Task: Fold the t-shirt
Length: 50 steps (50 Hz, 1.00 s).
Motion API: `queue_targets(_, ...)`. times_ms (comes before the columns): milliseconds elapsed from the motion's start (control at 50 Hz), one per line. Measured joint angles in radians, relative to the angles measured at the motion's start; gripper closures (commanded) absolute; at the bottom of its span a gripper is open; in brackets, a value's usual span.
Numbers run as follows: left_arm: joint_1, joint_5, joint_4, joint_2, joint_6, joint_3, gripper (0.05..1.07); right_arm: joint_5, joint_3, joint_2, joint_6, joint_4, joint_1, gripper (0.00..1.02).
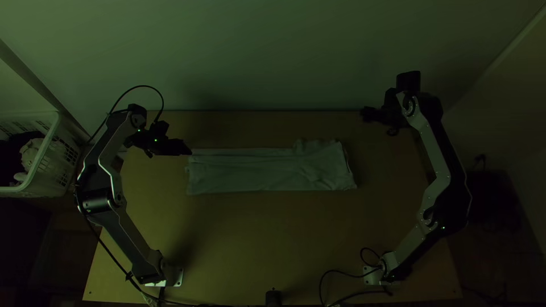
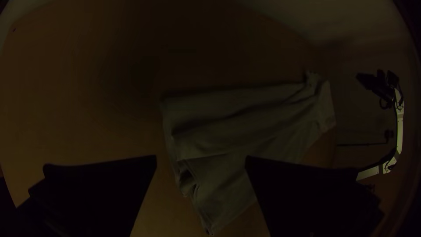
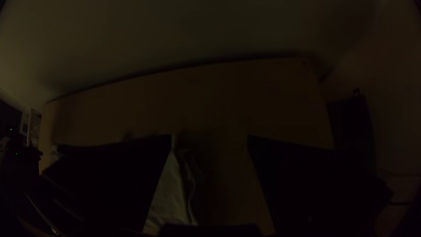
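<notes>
Pale basket (image 1: 49, 139) beside the table (image 1: 244, 239) holds light and dark bundles (image 1: 31, 152); left hand (image 1: 189, 150) and right hand (image 1: 364, 114) gape wide.

Left gripper (image 1: 185, 149) gapes (so does right gripper (image 1: 365, 114)).

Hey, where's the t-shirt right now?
In the top view, the t-shirt lies as a long folded strip across the far half of the table, its left end near the left gripper.
</notes>
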Motion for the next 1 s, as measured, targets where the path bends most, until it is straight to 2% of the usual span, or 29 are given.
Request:
queue_targets(40,0.015,0.024,0.000,0.000,0.000,-0.011,0.10,0.000,0.000,-0.012,0.014,0.000,-0.003,0.04)
queue_targets(60,0.023,0.036,0.000,0.000,0.000,-0.018,0.10,0.000,0.000,-0.019,0.023,0.000,-0.006,0.03)
queue_targets(300,0.094,0.132,0.004,0.000,0.001,-0.105,0.10,0.000,-0.001,-0.071,0.111,0.000,-0.012,0.03)
queue_targets(480,0.122,0.169,0.065,0.000,0.005,-0.196,0.10,0.000,-0.002,-0.102,0.159,0.000,-0.019,0.03)
queue_targets(680,0.124,0.190,0.139,0.011,-0.001,-0.256,0.10,0.000,-0.010,-0.145,0.174,0.000,-0.019,0.03)
queue_targets(1000,0.056,0.219,0.249,0.019,-0.099,-0.269,0.10,0.000,-0.022,-0.173,0.192,-0.001,-0.018,0.03)
